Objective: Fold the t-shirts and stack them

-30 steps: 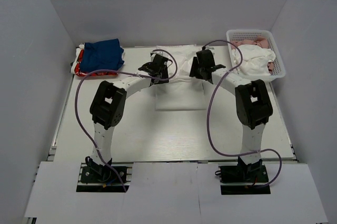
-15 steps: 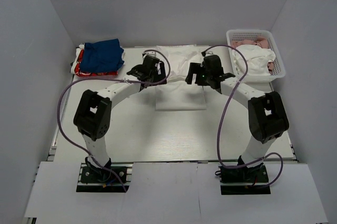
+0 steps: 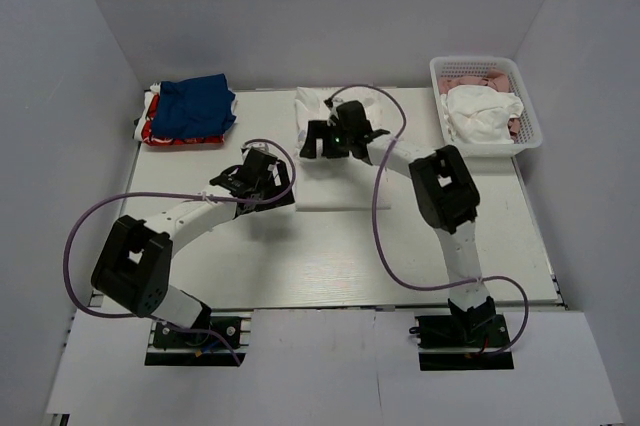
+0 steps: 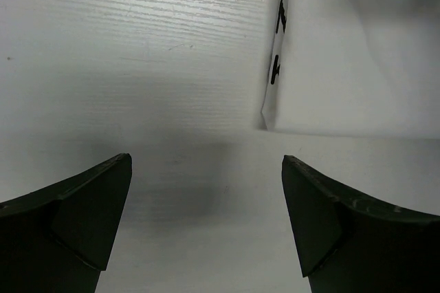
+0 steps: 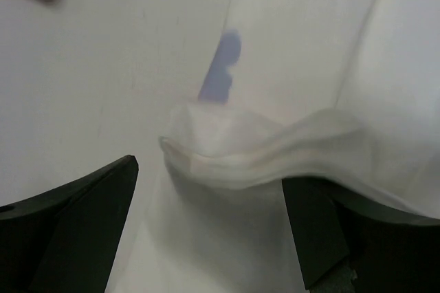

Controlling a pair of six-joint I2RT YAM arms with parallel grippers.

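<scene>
White bench (image 3: 300, 256) is carrying the folded white t-shirt (image 3: 345, 184); my left tool (image 3: 264, 178) is hanging wide beside its near-left corner, my right tool (image 3: 323, 146) gaping wide over its far-left part.

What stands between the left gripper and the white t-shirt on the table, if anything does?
Nothing visible does. In the left wrist view the open left gripper hangs over bare table, and the corner of the folded white t-shirt lies just ahead, on the right of that view, with no object between them.
</scene>
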